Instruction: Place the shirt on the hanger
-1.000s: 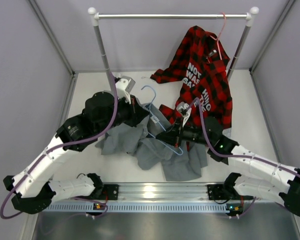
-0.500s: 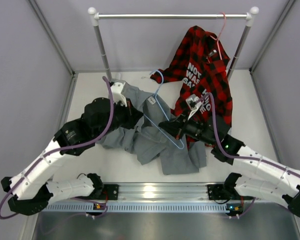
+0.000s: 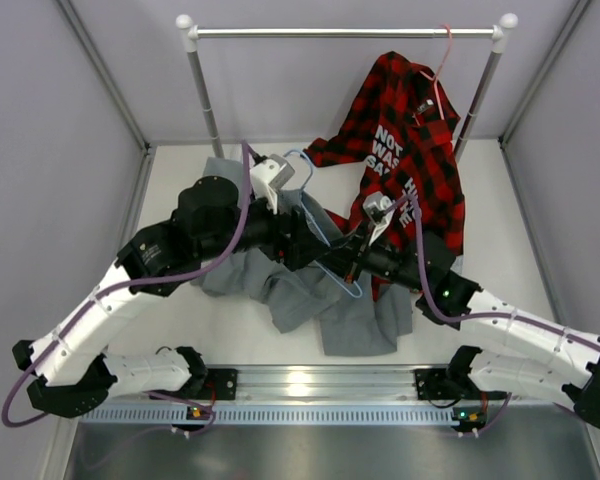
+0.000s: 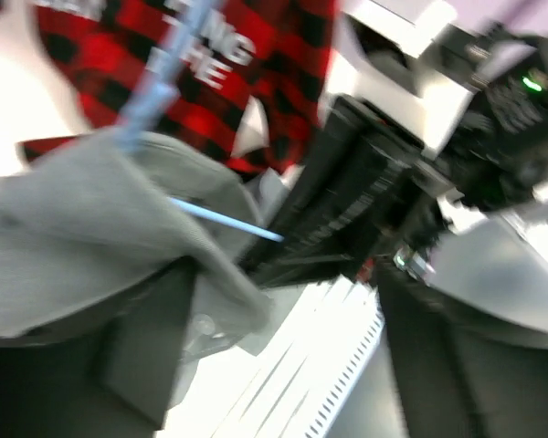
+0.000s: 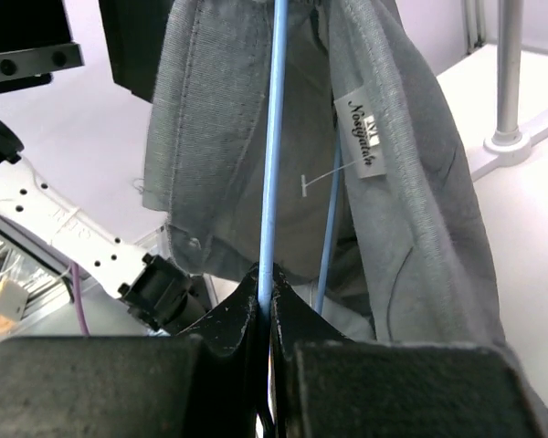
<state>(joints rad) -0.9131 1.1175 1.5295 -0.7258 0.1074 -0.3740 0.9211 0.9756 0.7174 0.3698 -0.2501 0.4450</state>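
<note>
Item one, the right gripper [image 5: 264, 297]: I have its jaws closed tight on the hanger [image 5: 273, 137], a thin, smooth, light-blue wire that rises straight up from between the fingertips. Item two, the shirt [image 5: 219, 137]: soft, matte grey woven cloth with stitched seams. It hangs in loose folds directly above and around those fingertips, and its small white neck label [image 5: 365, 132] is just to the right of the wire. Item three, the left gripper [image 3: 302, 243]: it is above the grey folds beside the right one. Its own camera is blurred, but its fingers stand wide open and hold no cloth. Progress, as I judge it: the wire is threaded into the neck area, so the job is partly done. Most of the shirt lies heaped on the white table [image 3: 510, 230] below both grippers, and I see neither shoulder seated squarely on the frame. Also present: a red-and-black plaid shirt [image 3: 410, 150] hanging from the metal rail [image 3: 345, 32] beyond the fingers.
</note>
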